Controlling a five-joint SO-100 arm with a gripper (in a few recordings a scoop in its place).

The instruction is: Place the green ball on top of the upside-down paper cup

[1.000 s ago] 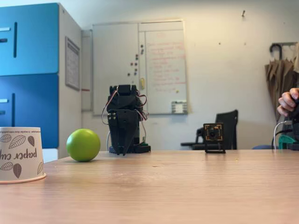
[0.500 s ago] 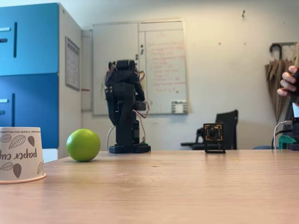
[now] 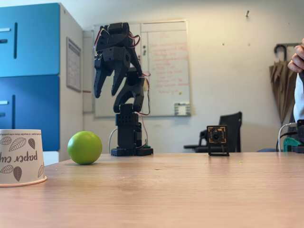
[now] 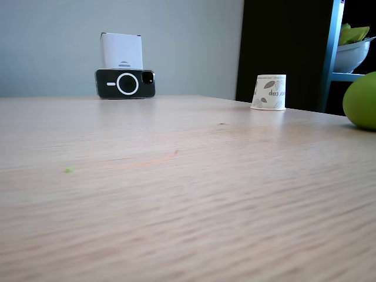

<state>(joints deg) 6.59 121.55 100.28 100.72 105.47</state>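
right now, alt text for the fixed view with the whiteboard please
A black robot arm rears up at the back of a wooden table, its open gripper high above a matte lime-green ball. A leaf-printed white upside-down paper cup stands left of the ball.

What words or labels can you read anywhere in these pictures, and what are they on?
"paper cup", printed upside down on the upside-down paper cup, beside the green ball.
Red handwriting on the whiteboard: too blurred to read.
Framed notice on the cabinet side: too small to read.
Phone and the white box behind it: no legible text.
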